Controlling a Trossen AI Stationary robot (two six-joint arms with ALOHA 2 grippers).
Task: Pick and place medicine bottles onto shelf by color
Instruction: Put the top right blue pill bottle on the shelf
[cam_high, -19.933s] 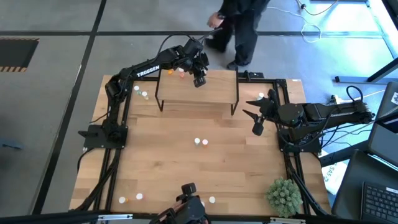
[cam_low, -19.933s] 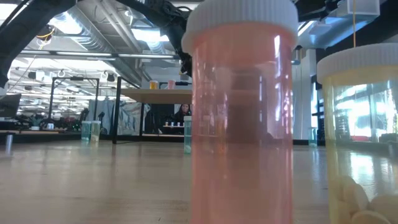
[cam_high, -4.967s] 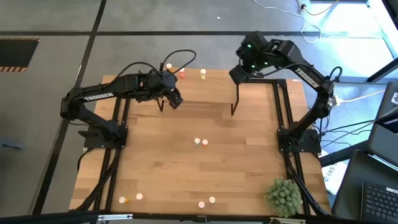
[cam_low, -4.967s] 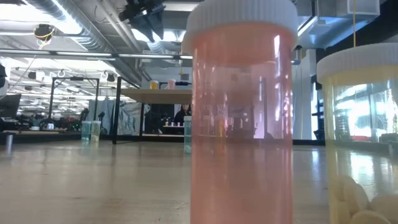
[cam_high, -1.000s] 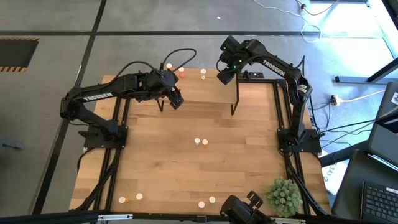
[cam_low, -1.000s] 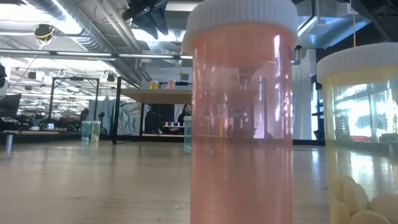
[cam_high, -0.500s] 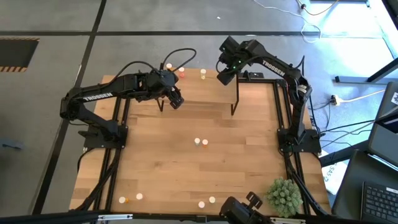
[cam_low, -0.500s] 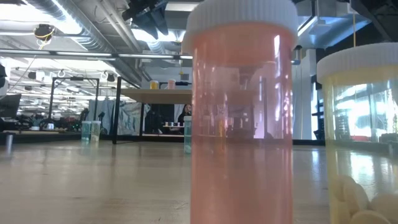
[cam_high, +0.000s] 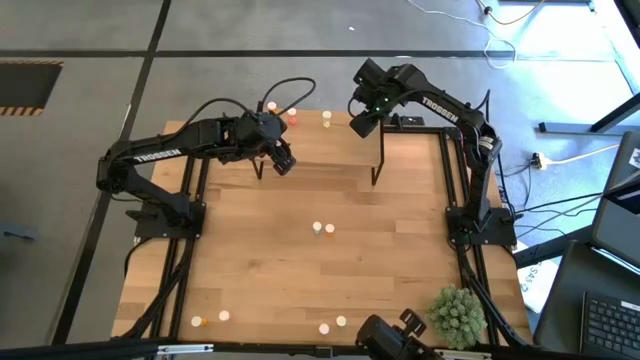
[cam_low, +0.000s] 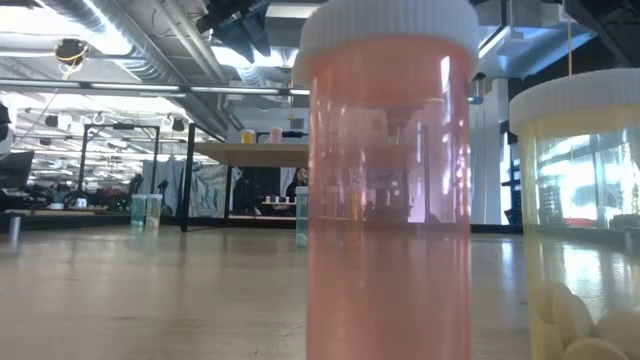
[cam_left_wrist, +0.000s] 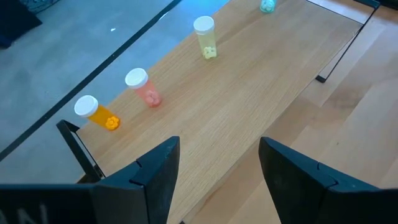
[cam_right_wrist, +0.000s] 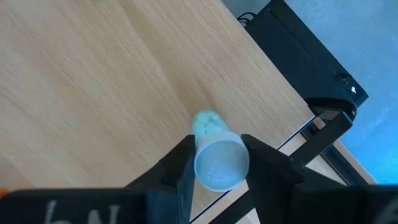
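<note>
Medicine bottle (cam_right_wrist: 217, 158) – pale green – between right tool's (cam_right_wrist: 214, 163) fingers, over shelf (cam_right_wrist: 93, 81)

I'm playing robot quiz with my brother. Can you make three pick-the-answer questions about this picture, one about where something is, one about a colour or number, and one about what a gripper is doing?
1. Where is the green plant ball?
A. on the shelf
B. near corner of the table, right arm's side
C. in the left gripper

2. What colour is the bottle between the right gripper fingers?
A. orange
B. pale green
C. red-pink

3. The left gripper is:
A. open and empty
B. shut on a bottle
C. out of view

Answers: B, the high view shows it there; B, the right wrist view shows the pale green bottle; A, its fingers stand apart over the shelf.
</note>
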